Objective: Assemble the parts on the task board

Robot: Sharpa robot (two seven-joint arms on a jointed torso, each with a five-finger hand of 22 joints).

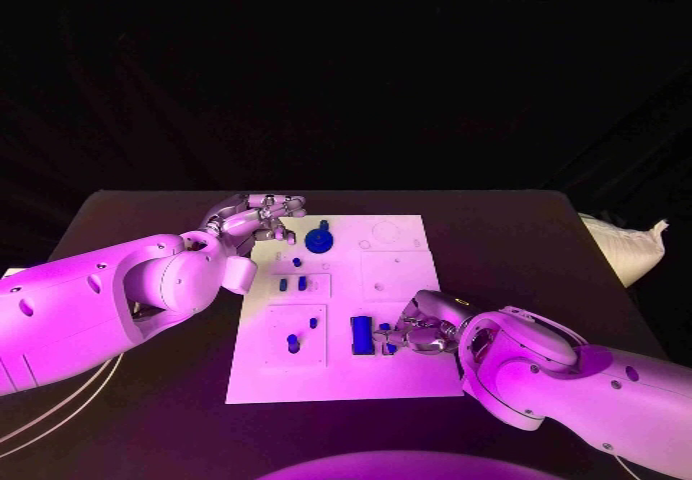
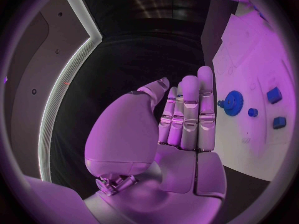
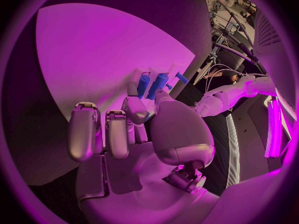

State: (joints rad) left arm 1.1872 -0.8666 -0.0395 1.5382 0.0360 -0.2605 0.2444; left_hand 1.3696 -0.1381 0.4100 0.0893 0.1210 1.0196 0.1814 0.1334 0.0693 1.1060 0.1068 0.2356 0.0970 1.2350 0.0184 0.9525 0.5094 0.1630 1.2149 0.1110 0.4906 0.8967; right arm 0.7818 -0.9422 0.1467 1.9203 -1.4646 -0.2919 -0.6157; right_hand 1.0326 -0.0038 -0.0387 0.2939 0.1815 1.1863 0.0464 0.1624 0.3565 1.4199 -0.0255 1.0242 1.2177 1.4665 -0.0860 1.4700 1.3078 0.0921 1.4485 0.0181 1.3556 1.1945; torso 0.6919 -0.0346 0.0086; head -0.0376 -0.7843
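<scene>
The white task board (image 1: 404, 375) lies in the middle of the table. A blue gear (image 1: 320, 240) (image 2: 233, 103) stands near the board's far left corner, with small blue parts (image 1: 293, 284) (image 2: 274, 95) a little nearer on the board. My left hand (image 1: 261, 217) (image 2: 187, 115) hovers at that corner beside the gear, fingers straight and holding nothing. A long blue block (image 1: 361, 335) (image 3: 159, 84) lies near the board's front. My right hand (image 1: 418, 330) (image 3: 140, 122) sits just right of it, thumb and a finger pinching a small blue part (image 1: 387, 342).
The black table (image 1: 519, 250) extends around the board on all sides. A white bag (image 1: 627, 245) lies off the table's right edge. Shallow empty recesses (image 1: 392, 262) mark the board's far right half.
</scene>
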